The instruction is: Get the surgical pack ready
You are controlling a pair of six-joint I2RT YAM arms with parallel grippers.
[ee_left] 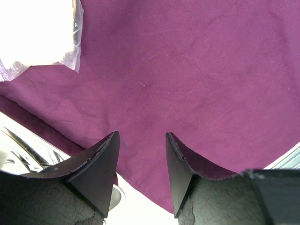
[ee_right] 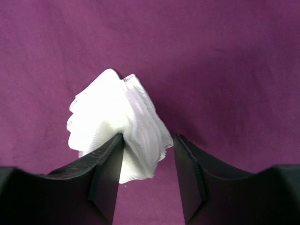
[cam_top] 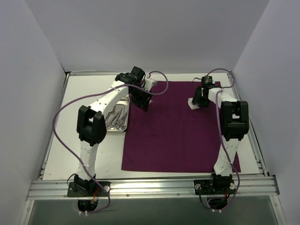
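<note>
Hovering over the purple cloth (ee_left: 197,70), left gripper (ee_left: 142,133) spread and empty; right gripper (ee_right: 149,136) spread around white gauze (ee_right: 112,117)

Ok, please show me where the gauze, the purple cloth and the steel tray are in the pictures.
gauze (ee_right: 117,112): right wrist view, middle of the white stack.
purple cloth (cam_top: 178,136): top external view, bare middle of the cloth.
steel tray (cam_top: 117,131): top external view, its near rim.

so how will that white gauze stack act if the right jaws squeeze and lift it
Probably soft and floppy: the gauze shows loose, fanned layers, so it should compress and sag. Likely very light, being thin weave. Layers may separate, since nothing visibly binds them.
</note>
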